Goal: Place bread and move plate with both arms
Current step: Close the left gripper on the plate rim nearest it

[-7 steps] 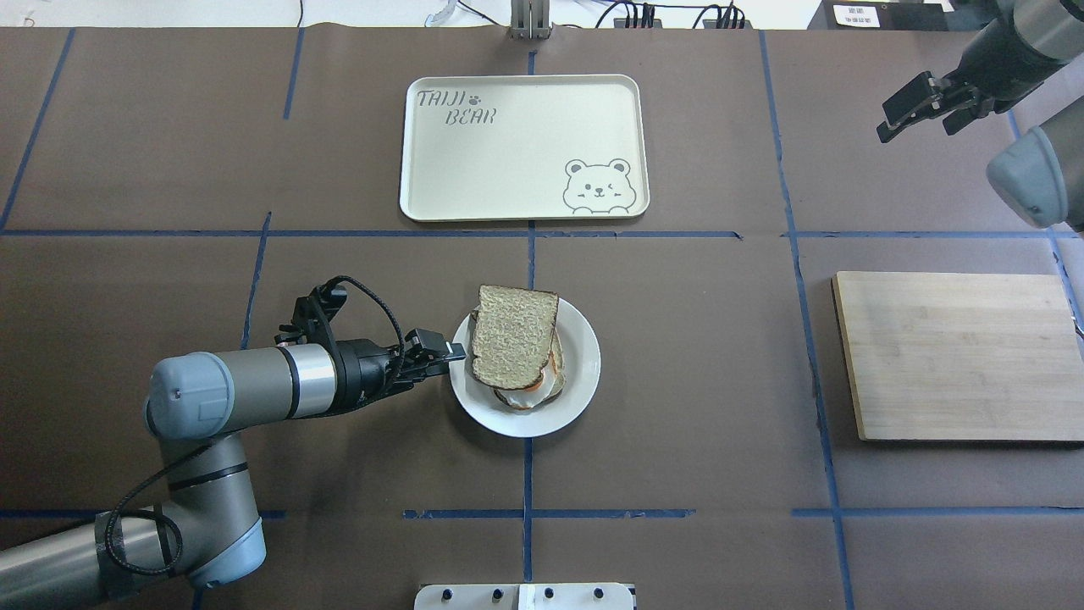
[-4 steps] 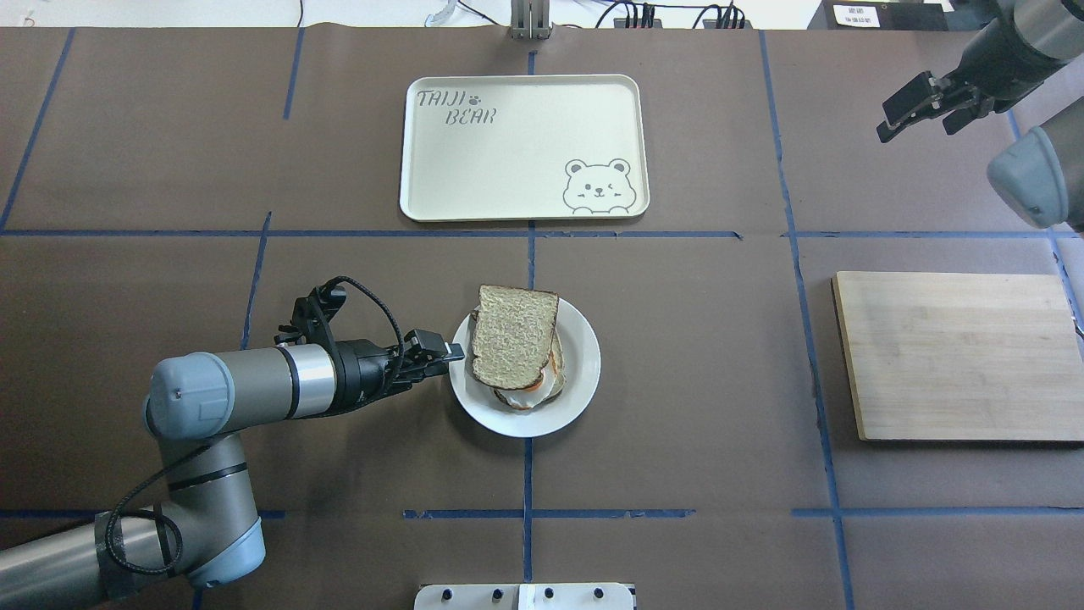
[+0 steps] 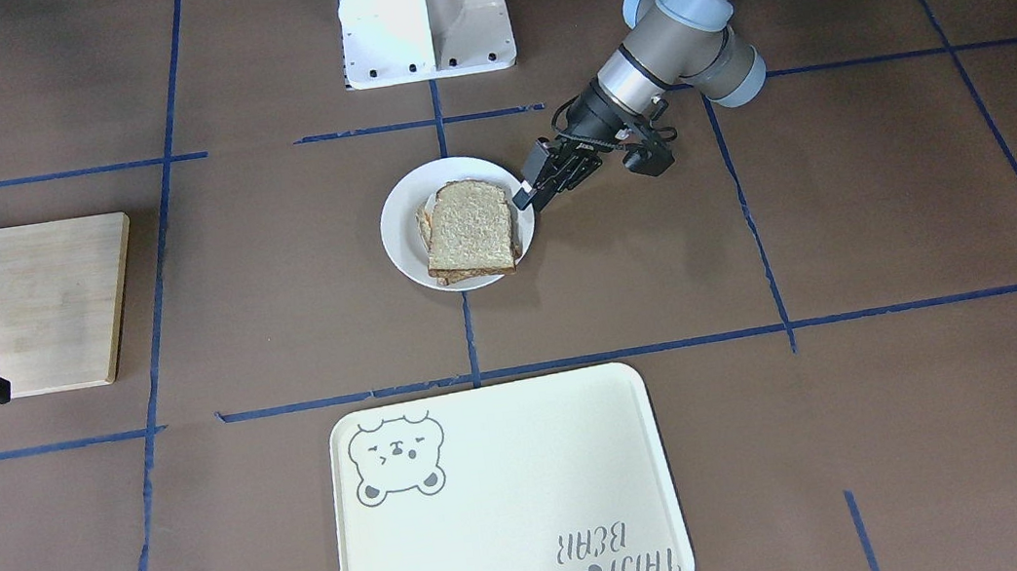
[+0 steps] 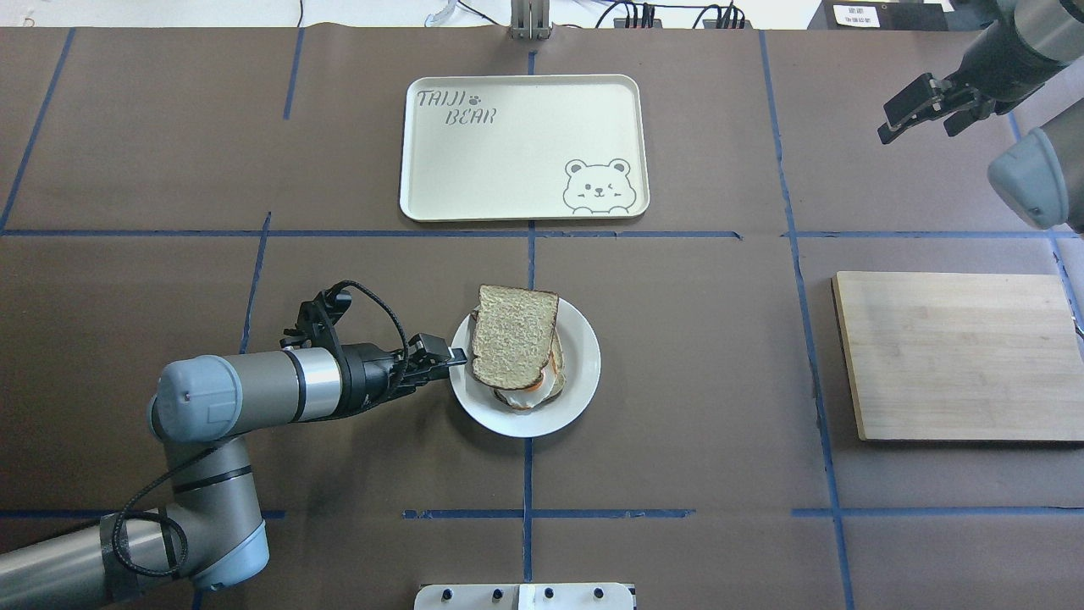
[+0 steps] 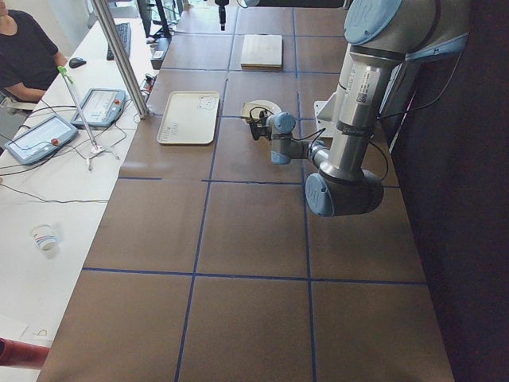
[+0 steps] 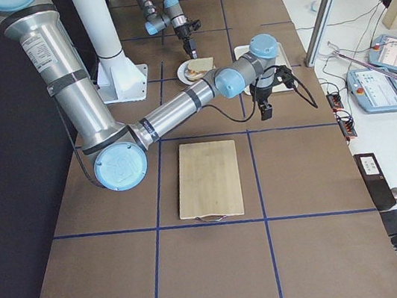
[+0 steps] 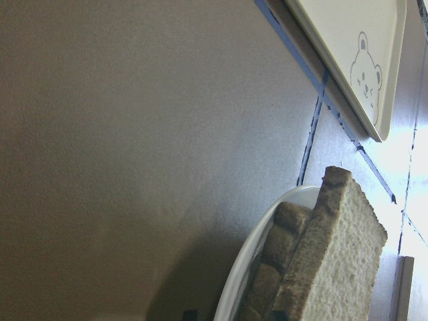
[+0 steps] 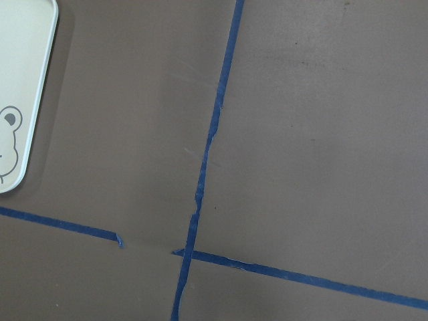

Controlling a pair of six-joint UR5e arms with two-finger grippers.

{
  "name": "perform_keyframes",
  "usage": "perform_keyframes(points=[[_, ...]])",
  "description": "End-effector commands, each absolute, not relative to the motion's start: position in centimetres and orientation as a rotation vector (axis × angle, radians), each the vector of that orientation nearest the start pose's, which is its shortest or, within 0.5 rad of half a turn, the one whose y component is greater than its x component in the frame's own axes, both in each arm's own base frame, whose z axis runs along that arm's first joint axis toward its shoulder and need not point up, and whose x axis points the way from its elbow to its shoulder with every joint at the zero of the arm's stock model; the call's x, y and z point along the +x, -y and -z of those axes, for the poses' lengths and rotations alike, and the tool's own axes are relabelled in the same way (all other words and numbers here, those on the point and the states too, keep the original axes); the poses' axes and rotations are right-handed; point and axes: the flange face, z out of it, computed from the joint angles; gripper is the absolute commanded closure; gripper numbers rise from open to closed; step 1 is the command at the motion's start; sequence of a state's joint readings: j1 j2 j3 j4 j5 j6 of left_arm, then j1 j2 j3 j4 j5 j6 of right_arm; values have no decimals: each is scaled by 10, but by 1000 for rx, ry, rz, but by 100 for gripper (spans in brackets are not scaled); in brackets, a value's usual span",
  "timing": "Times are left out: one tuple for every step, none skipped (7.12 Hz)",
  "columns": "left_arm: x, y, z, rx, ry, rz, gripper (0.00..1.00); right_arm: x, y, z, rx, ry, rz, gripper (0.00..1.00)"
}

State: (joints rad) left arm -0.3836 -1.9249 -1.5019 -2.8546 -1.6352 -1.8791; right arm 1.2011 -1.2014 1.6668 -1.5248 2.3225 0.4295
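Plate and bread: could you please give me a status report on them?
Left gripper at plate rim, grip unclear; right gripper open, far off. Bread lies topmost on the plate. Nothing between plate and tray.

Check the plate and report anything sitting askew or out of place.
The bread sits offset on the stack on the plate, not squared up. The fried egg beneath it peeks out on the robot's side. Nothing is spilled.
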Motion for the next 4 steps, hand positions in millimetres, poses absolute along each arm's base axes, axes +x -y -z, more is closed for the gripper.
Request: perform_keyframes(points=[[539,347,-351,2,-1585,484,57,-165,607,-400,159,865,135,0],[546,349,-347,1,-1588,482,57,-165,607,-400,159,865,135,0],[549,347,-344,-2,-1591,478,57,-164,607,-402,156,863,133,0],[550,346,-343,-4,-1592,477,57,-164,606,-404,153,863,132,0]])
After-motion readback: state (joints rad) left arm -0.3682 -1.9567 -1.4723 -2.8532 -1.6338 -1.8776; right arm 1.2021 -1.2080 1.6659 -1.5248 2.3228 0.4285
